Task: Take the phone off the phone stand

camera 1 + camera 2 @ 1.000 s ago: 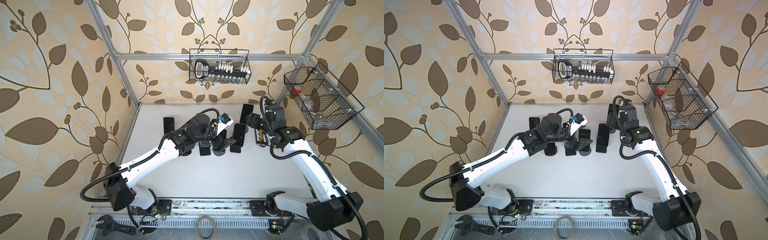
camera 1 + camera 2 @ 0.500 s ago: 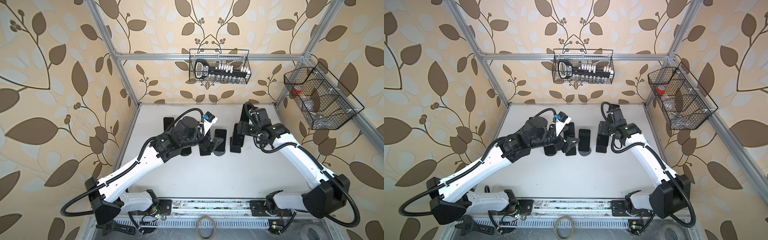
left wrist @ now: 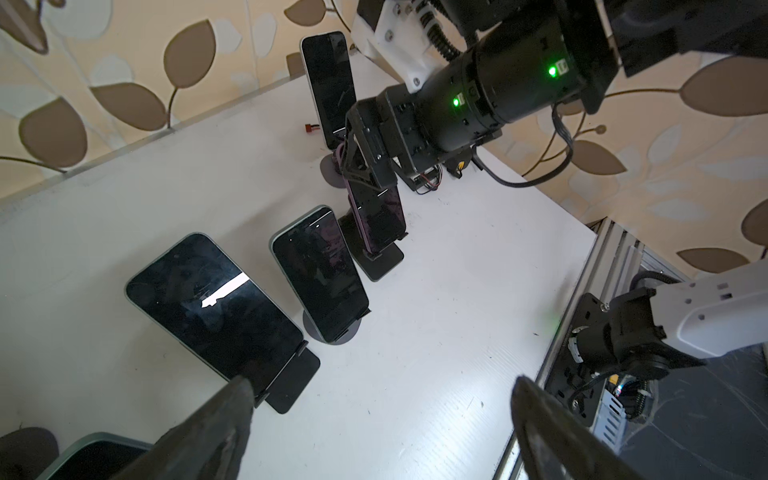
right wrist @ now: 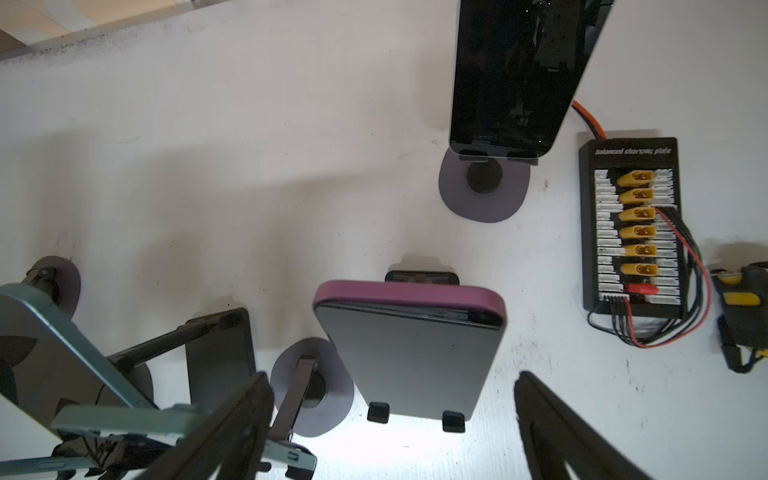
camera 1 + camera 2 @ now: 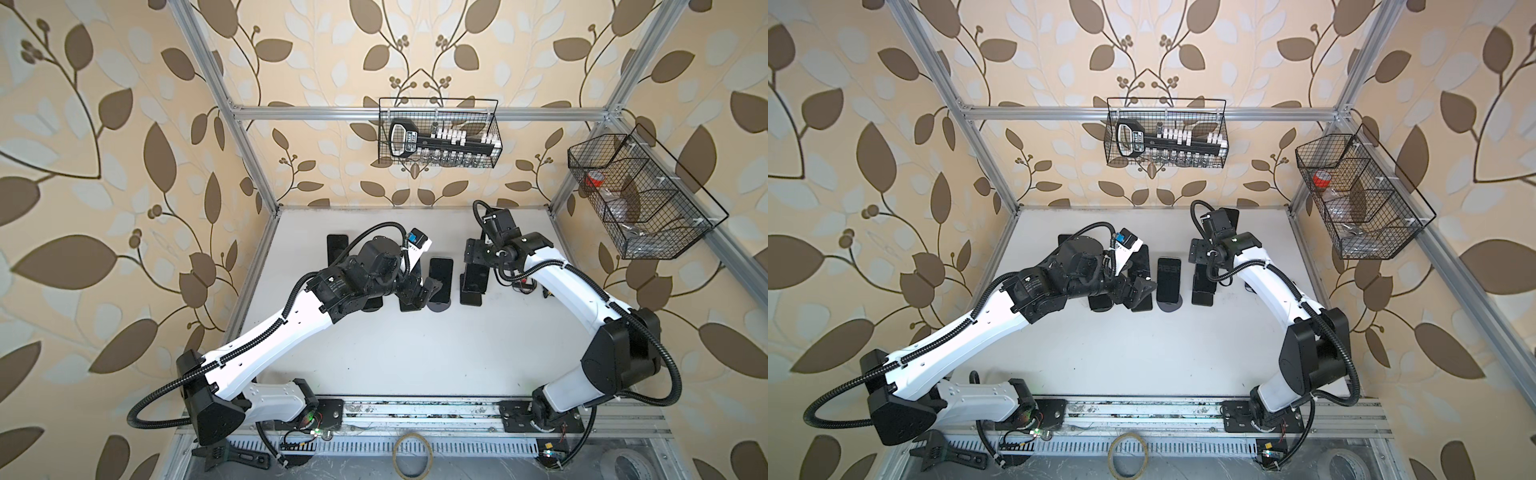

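**A:** Where's your purple phone [image 4: 409,357] at?

**B:** Sitting on its phone stand [image 4: 422,277], at 3 o'clock of the middle phone [image 5: 440,276] in a top view. Your right gripper [image 4: 392,386] hangs above it, fingers spread. Your left gripper [image 3: 380,380] has its fingers apart too, holding nothing.

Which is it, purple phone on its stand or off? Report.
On. The purple phone leans on its stand, bottom edge in two clips.
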